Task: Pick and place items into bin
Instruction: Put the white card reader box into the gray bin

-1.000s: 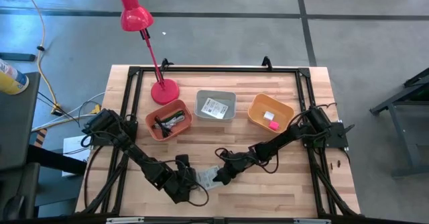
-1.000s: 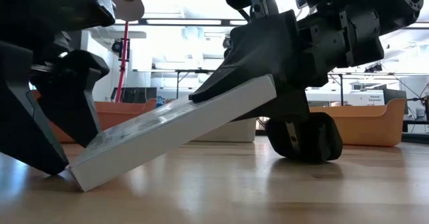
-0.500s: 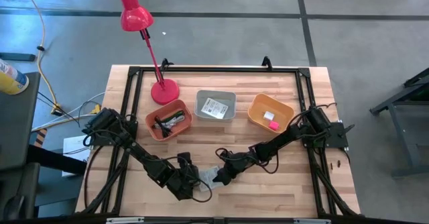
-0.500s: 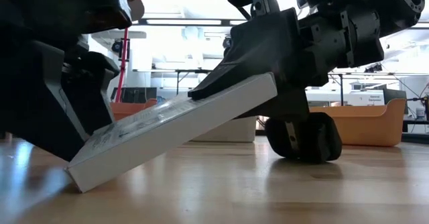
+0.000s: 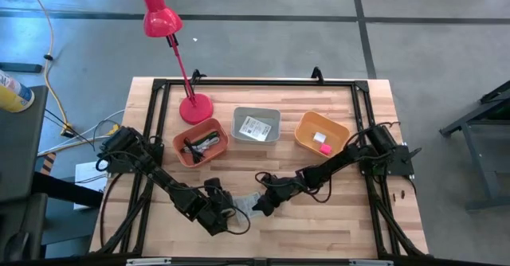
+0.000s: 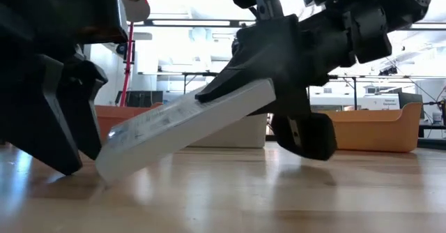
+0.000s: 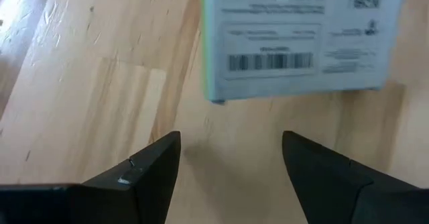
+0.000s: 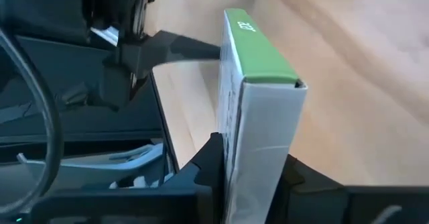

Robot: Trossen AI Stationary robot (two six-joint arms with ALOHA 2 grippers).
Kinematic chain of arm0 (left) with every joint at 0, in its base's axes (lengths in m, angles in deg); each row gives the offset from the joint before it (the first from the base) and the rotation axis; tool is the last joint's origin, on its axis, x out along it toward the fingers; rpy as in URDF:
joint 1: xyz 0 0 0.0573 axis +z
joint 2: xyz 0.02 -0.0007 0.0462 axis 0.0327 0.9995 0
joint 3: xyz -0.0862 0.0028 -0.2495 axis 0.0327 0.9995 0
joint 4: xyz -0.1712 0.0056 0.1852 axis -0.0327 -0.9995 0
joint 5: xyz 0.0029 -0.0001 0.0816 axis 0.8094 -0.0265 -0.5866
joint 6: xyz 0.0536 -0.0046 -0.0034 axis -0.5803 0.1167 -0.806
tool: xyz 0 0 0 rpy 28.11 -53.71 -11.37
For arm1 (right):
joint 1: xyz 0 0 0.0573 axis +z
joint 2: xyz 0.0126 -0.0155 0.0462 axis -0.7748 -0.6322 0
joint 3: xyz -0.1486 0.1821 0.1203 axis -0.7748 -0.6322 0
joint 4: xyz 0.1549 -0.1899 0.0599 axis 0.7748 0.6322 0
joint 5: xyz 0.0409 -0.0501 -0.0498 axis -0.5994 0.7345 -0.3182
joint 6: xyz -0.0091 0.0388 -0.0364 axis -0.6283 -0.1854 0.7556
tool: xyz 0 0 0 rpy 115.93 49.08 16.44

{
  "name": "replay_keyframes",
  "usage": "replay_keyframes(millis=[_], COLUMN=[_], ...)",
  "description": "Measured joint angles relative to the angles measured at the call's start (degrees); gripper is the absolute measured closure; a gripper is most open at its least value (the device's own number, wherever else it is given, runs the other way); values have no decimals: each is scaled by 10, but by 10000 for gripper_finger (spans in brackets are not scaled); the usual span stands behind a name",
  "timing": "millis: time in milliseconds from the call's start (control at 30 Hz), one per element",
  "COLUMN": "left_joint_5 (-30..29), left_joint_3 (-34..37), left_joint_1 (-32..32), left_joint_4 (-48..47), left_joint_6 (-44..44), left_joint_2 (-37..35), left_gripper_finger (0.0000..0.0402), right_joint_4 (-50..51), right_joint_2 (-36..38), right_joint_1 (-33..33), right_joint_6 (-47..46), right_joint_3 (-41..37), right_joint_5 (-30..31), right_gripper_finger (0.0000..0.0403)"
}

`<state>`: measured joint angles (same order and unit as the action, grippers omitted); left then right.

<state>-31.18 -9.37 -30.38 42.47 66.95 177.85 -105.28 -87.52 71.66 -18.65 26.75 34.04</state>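
White box [image 6: 185, 125] with the green end is now fully off the worktop [image 6: 279, 198], pinched in the right end effector [image 5: 261, 204]. Left end effector [image 7: 231, 160] backed off, fingers spread, just beside it. Bins next.

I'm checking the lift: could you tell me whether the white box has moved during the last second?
Yes. The white box, pinched by the right gripper, has risen off the table.

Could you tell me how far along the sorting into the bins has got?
Done: all three bins already hold items. In hand: the right gripper is shut on a white box, tilted, lifted off the table; the left gripper waits open beside it. Left: binning that box.
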Motion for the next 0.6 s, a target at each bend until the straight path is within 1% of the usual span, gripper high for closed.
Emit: replay_keyframes(millis=[133,233,333,500,600], left_joint_5=[-11,-34,-50,-72,-81], left_joint_3=[3,1,1,1,1], left_joint_1=[0,0,0,0,0], left_joint_4=[-27,-67,-104,-157,-176], left_joint_6=[-18,-20,-28,-32,-32], left_joint_2=[-25,-56,-81,-126,-147], left_gripper_finger=[153,153,153,153,153], right_joint_4=[13,28,56,100,122], right_joint_2=[19,37,58,96,123], right_joint_1=[-10,-18,-29,-49,-63], right_joint_6=[17,33,49,82,104], right_joint_3=[0,0,0,0,0], right_joint_5=[5,7,11,14,23], right_gripper_finger=[357,352,346,358,357])
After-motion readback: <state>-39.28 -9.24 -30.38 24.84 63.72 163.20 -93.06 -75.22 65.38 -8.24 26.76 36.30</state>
